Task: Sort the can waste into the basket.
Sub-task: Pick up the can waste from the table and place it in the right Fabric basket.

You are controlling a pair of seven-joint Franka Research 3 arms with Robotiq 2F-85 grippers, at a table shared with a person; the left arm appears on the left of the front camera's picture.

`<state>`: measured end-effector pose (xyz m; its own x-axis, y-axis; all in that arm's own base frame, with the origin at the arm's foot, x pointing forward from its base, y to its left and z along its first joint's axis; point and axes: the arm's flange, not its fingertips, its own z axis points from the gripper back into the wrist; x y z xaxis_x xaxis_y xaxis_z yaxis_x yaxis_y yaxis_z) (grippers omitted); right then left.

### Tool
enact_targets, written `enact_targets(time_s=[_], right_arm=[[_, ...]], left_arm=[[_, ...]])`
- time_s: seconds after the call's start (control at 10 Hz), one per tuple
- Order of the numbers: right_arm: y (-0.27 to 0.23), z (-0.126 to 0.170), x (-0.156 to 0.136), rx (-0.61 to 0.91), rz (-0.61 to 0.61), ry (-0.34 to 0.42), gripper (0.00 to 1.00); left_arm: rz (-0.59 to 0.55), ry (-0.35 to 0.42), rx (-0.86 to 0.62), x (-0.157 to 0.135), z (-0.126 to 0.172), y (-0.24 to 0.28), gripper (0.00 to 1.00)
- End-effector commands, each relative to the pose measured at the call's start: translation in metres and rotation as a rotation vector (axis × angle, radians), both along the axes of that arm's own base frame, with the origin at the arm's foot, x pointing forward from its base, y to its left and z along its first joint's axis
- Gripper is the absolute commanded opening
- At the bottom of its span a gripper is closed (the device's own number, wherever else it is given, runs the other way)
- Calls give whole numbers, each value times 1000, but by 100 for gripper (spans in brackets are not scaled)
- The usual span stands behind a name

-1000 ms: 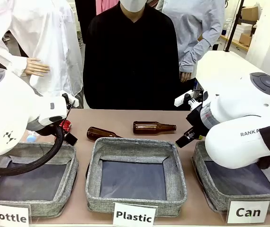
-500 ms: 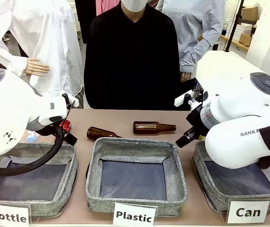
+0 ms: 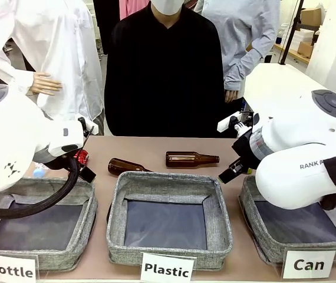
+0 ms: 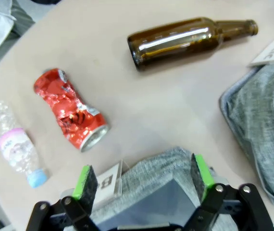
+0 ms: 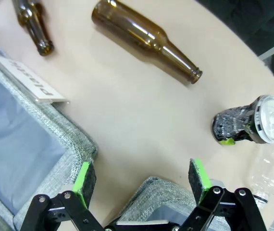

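The crushed shiny red can (image 4: 71,109) lies on the table ahead of my left gripper (image 4: 143,180), which hangs open and empty over the corner of the "Bottle" bin. A sliver of the red can (image 3: 82,157) shows behind my left arm. The dark can (image 5: 245,126), silver top facing up, stands upright ahead and right of my right gripper (image 5: 142,180), also open and empty. That gripper hovers above the far corner of the Can basket (image 3: 255,231), a grey fabric bin with a white "Can" card (image 3: 308,263).
Two brown glass bottles (image 3: 191,158) (image 3: 124,165) lie behind the "Plastic" bin (image 3: 169,181). The "Bottle" bin (image 3: 85,212) stands at left. A crumpled clear bottle (image 4: 16,149) lies near the red can, another clear bottle (image 5: 271,178) beside the dark can. A person stands at the far edge.
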<state>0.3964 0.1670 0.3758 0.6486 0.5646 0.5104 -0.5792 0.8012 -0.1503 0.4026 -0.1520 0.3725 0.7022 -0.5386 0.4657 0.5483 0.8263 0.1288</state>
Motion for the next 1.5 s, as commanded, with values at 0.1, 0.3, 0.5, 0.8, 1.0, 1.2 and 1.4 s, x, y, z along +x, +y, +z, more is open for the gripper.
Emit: enact_targets(time_s=[0.1, 0.3, 0.5, 0.8, 1.0, 1.2, 1.4], right_arm=[[-30, 62, -42, 126, -139, 30, 100], [-62, 91, -90, 387, 30, -53, 100], [-84, 78, -111, 465, -26, -40, 100], [-34, 129, -38, 364, -45, -47, 100], [-34, 129, -38, 364, -45, -47, 100], [-34, 129, -38, 364, -45, -47, 100], [-34, 129, -38, 364, -45, -47, 100]], left_arm=[[171, 226, 73, -32, 83, -22, 100], [285, 380, 184, -43, 147, -28, 100], [228, 261, 132, -46, 102, -20, 100], [228, 261, 132, -46, 102, -20, 100], [228, 261, 132, -46, 102, -20, 100], [228, 261, 132, -46, 102, -20, 100], [228, 261, 132, -46, 102, -20, 100]])
